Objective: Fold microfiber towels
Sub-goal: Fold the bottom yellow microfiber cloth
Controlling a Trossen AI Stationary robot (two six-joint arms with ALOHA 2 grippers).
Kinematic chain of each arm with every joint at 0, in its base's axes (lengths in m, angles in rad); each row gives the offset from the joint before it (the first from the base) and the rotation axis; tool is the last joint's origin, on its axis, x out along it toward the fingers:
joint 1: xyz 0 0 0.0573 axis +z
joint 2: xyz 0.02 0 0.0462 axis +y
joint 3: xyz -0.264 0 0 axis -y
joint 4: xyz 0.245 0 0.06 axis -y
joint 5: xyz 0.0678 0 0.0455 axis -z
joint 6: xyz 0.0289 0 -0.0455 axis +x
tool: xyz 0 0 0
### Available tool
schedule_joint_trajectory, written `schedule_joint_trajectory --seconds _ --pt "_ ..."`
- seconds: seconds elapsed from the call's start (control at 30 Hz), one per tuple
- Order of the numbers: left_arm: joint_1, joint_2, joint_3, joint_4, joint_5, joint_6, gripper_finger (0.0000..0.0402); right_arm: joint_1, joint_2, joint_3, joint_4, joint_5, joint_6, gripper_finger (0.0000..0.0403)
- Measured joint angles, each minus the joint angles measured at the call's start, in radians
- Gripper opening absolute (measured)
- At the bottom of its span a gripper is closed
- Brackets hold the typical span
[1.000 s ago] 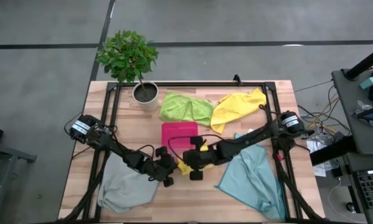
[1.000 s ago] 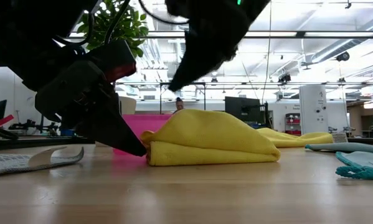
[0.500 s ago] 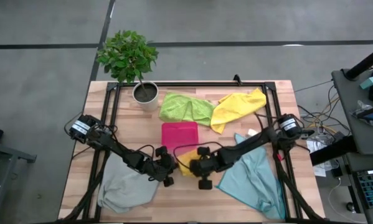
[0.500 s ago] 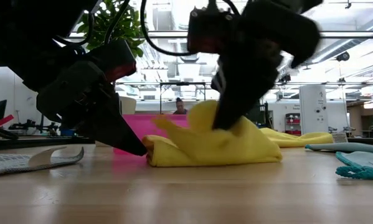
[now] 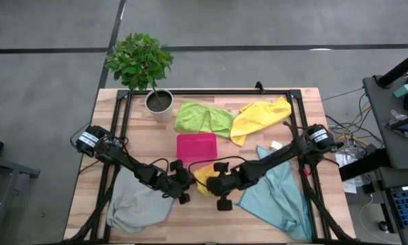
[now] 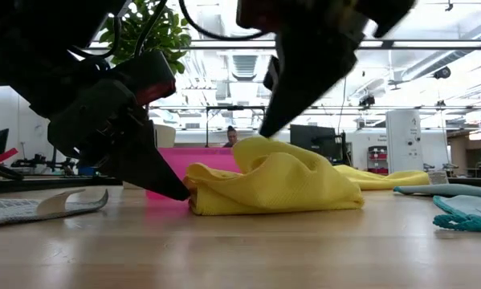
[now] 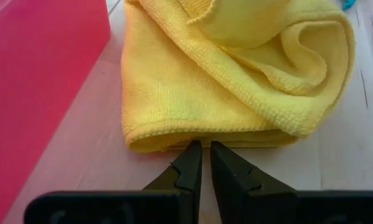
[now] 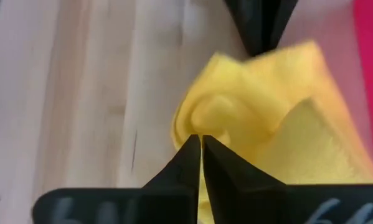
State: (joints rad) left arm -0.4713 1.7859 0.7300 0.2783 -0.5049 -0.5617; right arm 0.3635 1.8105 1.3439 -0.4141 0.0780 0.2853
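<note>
1. We count five towels: two yellow, one green, one blue, one grey.
2. Our left gripper is clenched, its tips touching the edge of the folded yellow towel beside the pink tray.
3. Our right gripper is clenched, pinching that towel's top.
4. The second yellow towel lies at the table's far side.

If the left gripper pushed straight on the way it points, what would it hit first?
The left gripper, fingers shut, points at the folded edge of the bunched yellow microfiber towel right at its tips; it would likely meet that first.

Open-plan lab, monitors, ceiling strip lights
</note>
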Motion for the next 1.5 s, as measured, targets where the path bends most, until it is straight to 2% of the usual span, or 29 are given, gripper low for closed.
schedule_joint_trajectory --seconds 0.17,0.5,0.7,0.8,0.9,1.07,1.1,1.33,1.43,1.5 --pt "0.000 0.000 0.000 0.000 0.000 0.000 0.0019 -0.032 -0.020 0.035 -0.006 0.003 -0.045 0.0047" --pt "0.000 0.000 0.000 0.000 0.000 0.000 0.0019 -0.120 -0.008 0.037 -0.032 0.029 -0.112 0.0166" --pt "0.000 0.000 0.000 0.000 0.001 0.000 0.0019 -0.121 0.033 0.035 -0.034 0.011 -0.156 0.0188" --pt "0.000 0.000 0.000 -0.001 0.001 0.000 0.0019 -0.122 0.037 0.035 -0.031 -0.020 -0.148 0.0177" --pt "0.000 0.000 0.000 -0.001 0.000 0.000 0.0019 -0.122 0.042 0.035 -0.031 -0.030 -0.129 0.0145" --pt "0.000 0.000 0.000 -0.001 0.000 0.001 0.0019 -0.120 0.064 0.033 -0.037 -0.033 -0.181 0.0035" --pt "0.000 0.000 0.000 -0.001 0.000 0.001 0.0019 -0.118 0.065 0.032 -0.023 -0.034 -0.199 0.0023" --pt "0.000 0.000 0.000 -0.005 0.000 0.001 0.0019 -0.110 0.050 0.079 0.119 -0.024 -0.273 0.0009" --pt "0.000 0.000 0.000 -0.005 0.000 0.001 0.0019 -0.116 0.047 0.112 0.122 0.062 -0.278 0.0009" --pt "0.000 0.000 0.000 -0.005 0.000 0.001 0.0019 -0.123 0.049 0.121 0.124 0.079 -0.280 0.0009"
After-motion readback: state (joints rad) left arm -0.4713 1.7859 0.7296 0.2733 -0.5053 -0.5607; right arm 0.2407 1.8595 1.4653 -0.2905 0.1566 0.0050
